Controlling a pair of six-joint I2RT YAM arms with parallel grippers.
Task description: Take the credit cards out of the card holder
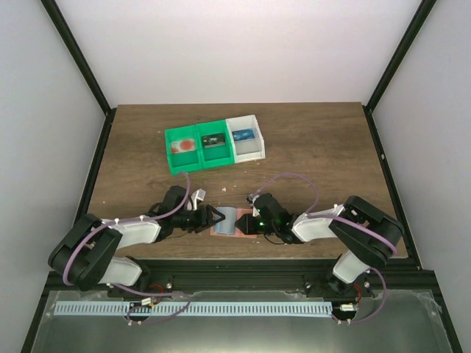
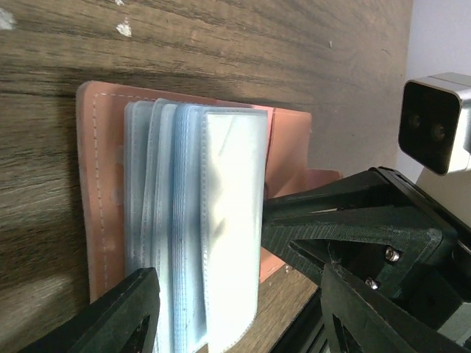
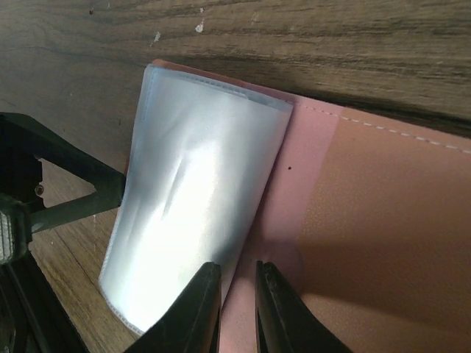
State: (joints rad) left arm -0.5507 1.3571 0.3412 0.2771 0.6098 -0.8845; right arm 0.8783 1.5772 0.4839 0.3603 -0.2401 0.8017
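Left gripper (image 2: 239, 290) spread around card holder's (image 2: 99, 184) glossy sleeves (image 2: 228, 220); right gripper (image 3: 237, 276) almost together at their edge, hold unclear

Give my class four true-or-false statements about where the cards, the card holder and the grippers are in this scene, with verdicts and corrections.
1. The card holder lies open between the left gripper and the right gripper. True.
2. The dark card lies loose beside the card holder. False: it sits in the right compartment of the green bin.
3. The blue card is in the white bin. True.
4. The left gripper is shut tight. False: its fingers are spread wide, with the holder's clear sleeves between them.
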